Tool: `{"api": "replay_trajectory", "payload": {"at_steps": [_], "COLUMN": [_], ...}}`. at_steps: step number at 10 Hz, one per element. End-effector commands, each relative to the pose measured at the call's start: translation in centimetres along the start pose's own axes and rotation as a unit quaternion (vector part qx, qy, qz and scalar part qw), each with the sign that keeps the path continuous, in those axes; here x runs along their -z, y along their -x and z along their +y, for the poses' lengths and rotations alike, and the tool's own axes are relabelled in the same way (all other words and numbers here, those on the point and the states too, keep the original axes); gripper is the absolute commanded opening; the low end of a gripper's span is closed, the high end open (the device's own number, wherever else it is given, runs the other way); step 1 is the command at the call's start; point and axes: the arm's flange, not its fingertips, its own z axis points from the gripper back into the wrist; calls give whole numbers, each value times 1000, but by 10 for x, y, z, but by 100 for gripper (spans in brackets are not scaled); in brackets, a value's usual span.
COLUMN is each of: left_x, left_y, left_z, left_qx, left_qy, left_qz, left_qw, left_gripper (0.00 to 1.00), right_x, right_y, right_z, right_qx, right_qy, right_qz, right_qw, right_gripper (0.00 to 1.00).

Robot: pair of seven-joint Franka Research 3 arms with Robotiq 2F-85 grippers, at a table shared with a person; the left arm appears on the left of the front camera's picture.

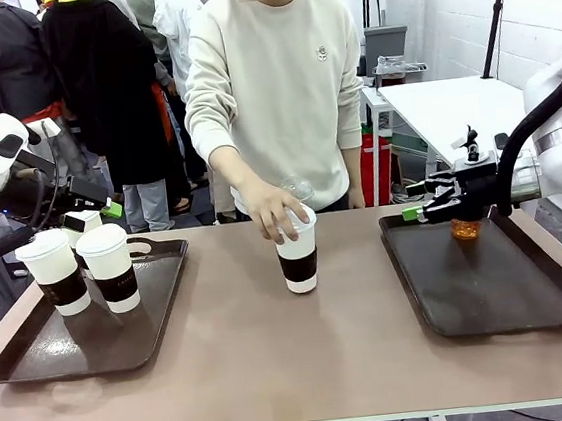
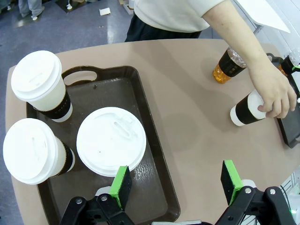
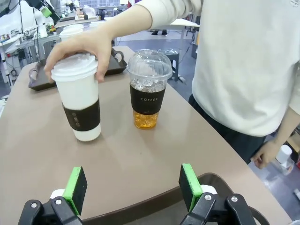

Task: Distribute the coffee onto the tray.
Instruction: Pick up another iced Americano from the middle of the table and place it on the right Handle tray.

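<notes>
A: The coffee (image 1: 114, 263) is split up. Three stand toward the far left corner of the left tray (image 1: 94, 346). A white cup (image 3: 82, 101) and a dome-lidded cup (image 3: 149, 93) stand mid-table (image 1: 277, 362) near its far edge. An amber cup (image 1: 464, 229) is near the middle of the right tray's far edge.

B: How would they handle?

A: Paper walls likely give under a squeeze, and the clear plastic looks slick. Full ones would be top-heavy and slosh. I'd grip gently around the dark sleeve.

B: And the grippers?

A: The left gripper (image 2: 176, 183) hangs above the left tray, spread wide with nothing in it. The right gripper (image 3: 133, 185) is the same, at the right tray's far left corner.

B: Anything hidden?

A: The person's hand (image 3: 79, 47) covers the white cup's lid. I can't tell how full the paper cups are. The right gripper blocks most of the amber cup.
</notes>
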Motion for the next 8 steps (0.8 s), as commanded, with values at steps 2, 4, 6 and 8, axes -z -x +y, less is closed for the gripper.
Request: {"api": "replay_trajectory", "payload": {"at_steps": [2, 4, 6, 8], "left_x": [0, 0, 0, 0], "left_y": [0, 0, 0, 0], "left_z": [1, 1, 1, 1], "left_qx": [-5, -5, -5, -5], "left_qy": [1, 1, 1, 1], "left_qz": [-2, -2, -2, -2], "left_qw": [1000, 1000, 1000, 1000], "left_gripper": [100, 100, 100, 100], "right_x": [0, -1, 1, 6], "right_y": [-1, -1, -1, -3], "right_z": [5, 5, 3, 1], "right_qx": [-4, -2, -1, 0], "right_qy": [-11, -10, -13, -17], "right_qz": [-2, -2, -2, 0], "right_qw": [1000, 1000, 1000, 1000], "right_gripper": [100, 100, 100, 100]}}
